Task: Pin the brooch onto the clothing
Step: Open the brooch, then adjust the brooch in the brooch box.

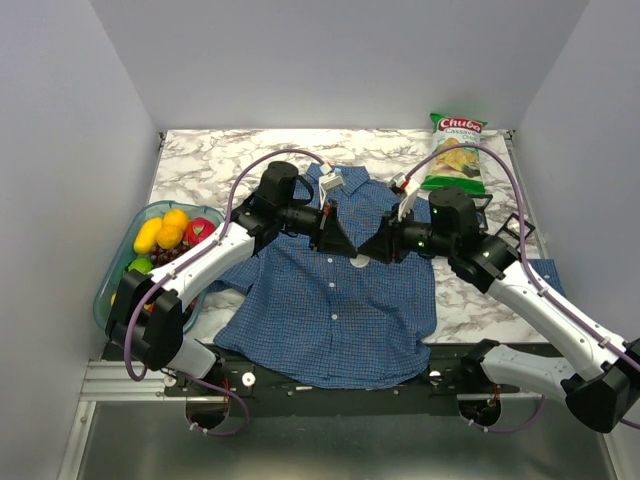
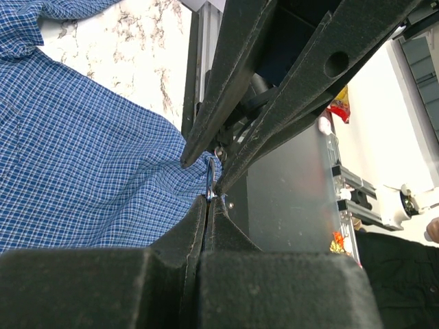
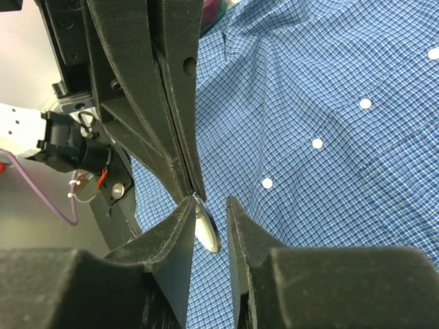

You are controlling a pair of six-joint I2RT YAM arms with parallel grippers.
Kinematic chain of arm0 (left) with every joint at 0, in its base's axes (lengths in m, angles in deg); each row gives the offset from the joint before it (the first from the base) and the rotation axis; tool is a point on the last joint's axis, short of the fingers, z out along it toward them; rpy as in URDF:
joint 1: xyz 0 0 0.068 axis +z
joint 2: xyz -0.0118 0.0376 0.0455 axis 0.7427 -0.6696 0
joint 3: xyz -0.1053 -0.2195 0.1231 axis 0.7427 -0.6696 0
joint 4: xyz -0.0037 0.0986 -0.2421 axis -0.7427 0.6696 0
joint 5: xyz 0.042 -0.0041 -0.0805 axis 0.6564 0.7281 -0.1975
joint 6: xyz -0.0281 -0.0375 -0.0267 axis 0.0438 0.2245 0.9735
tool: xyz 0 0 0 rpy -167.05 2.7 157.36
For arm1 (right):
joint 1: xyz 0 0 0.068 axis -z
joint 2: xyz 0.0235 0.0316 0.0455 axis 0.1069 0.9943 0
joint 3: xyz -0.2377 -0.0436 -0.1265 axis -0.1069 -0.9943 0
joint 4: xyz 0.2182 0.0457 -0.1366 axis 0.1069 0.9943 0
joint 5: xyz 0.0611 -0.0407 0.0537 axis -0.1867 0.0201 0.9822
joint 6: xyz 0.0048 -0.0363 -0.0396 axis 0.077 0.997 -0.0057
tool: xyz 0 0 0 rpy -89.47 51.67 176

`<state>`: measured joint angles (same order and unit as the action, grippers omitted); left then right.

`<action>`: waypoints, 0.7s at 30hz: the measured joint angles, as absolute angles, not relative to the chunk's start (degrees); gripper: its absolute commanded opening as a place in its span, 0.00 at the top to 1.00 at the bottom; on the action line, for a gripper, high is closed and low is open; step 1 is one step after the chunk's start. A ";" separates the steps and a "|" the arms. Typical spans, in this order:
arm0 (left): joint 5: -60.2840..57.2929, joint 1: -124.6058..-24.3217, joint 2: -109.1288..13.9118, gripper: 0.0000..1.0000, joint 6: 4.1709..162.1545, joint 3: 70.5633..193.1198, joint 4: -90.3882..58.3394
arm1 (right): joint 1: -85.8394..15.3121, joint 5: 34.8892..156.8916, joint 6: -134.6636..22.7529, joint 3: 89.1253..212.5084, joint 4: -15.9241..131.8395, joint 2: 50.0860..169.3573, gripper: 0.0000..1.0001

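We're watching both arms meeting over the chest of the shirt (image 1: 330, 310), which is lying front-up on the marble table (image 1: 200, 160); the brooch (image 3: 206, 233) is hanging between them, a pale disc seen nearly edge-on, well above the cloth and a little aside from the row of white buttons (image 3: 317, 144); the left gripper (image 1: 340, 240) is clamping it, fingers pressed fully together on the thin rim; the right gripper (image 3: 211, 202) is standing partly apart, one finger on each side of the disc; one finger is looking as if it's against the disc and the other is showing a sliver of gap, so we're not calling it a pinch; whether the pin at the back is open we can't tell, as it's too small and hidden

As we're reading it, the step in hand is the two-handed work on the brooch before it goes into the fabric; to do it well, the left should be holding firm while the right squeezes squarely on the flat faces, no twisting, because that rim grip looks easy to lose; we'd be bringing the disc low over the cloth, catching only one layer, and steering clear of the buttons
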<state>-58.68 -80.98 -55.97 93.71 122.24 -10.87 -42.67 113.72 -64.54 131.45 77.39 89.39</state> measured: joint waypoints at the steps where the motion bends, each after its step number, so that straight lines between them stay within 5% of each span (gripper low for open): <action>1: -58.68 -80.98 -55.93 1.00 93.65 122.24 -10.76 | -42.67 113.90 -64.54 131.45 77.39 89.44 0.68; 14: -58.68 -80.94 -55.88 1.00 92.07 122.24 -7.70 | -42.47 117.11 -63.99 131.45 77.33 91.25 0.76; 21: -58.73 -80.72 -55.88 1.00 90.78 122.24 -5.47 | -42.04 120.72 -62.92 131.50 76.96 92.85 0.99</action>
